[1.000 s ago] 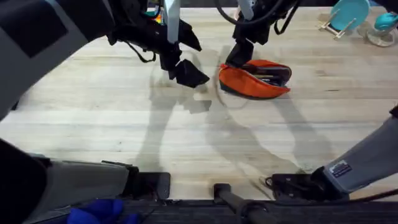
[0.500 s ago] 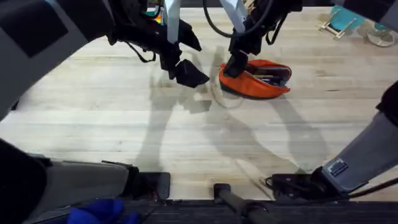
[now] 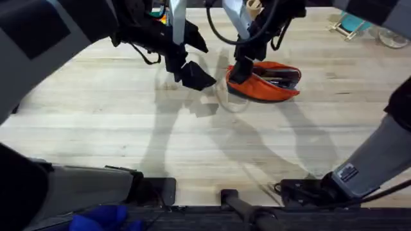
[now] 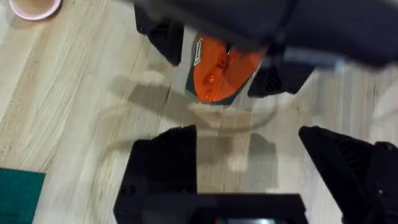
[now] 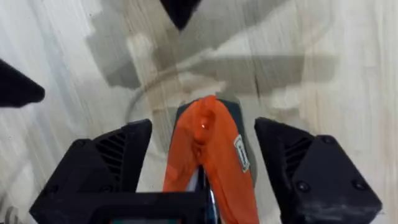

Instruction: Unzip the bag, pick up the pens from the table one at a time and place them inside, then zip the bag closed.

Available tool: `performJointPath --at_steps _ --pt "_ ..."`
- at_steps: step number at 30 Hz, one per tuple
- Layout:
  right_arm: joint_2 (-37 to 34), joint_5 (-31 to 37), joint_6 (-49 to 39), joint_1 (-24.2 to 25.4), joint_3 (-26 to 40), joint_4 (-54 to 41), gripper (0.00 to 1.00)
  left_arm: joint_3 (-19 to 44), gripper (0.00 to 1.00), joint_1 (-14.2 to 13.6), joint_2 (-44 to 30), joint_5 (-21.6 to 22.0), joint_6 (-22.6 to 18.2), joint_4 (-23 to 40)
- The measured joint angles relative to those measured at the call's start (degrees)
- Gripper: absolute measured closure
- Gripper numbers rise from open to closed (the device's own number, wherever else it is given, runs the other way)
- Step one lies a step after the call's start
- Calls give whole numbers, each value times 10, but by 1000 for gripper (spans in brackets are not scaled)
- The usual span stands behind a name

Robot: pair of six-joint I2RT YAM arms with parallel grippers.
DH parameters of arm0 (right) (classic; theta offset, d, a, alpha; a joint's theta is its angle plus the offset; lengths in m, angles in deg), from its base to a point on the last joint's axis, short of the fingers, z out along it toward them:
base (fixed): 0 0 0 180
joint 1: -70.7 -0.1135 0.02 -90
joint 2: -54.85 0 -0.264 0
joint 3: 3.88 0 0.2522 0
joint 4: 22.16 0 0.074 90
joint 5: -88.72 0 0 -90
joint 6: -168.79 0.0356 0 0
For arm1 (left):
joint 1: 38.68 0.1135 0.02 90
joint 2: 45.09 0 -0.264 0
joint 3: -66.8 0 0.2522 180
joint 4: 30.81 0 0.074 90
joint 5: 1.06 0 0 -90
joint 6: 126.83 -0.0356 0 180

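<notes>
The orange bag (image 3: 260, 86) lies on the table (image 3: 192, 141) right of centre at the far side, its zipper gaping so the dark lining shows. Slim pens (image 3: 280, 79) lie inside the opening, hard to tell apart. My right gripper (image 3: 241, 69) stands open over the bag's left end; in the right wrist view its black fingers (image 5: 118, 155) straddle the narrow orange tip (image 5: 208, 146) with gaps on both sides. My left gripper (image 3: 191, 74) hovers open to the left of the bag, holding nothing. The left wrist view shows the bag (image 4: 217, 71) beyond my open left gripper (image 4: 249, 168).
A teal plate on a rack (image 3: 355, 15) and a clear glass item (image 3: 393, 35) stand at the far right corner. A small pinkish cup (image 4: 34, 7) and a green mat corner (image 4: 18, 193) lie near the left arm. Bare wood spreads across the near half.
The right gripper has slid slightly down and left along the bag's left end, and its arm has swung leftward. The bag and the left arm have stayed put.
</notes>
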Motion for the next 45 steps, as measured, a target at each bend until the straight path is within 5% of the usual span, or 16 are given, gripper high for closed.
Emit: performJointPath --at_steps 12,32,45 --pt "-22 4 -1 -12 0 5 150 0 6 0 0 0 0 0" --pt "-22 20 -1 -12 0 15 953 0 6 0 0 0 0 0" --pt "-22 20 3 -12 0 23 970 0 6 0 0 0 0 0"
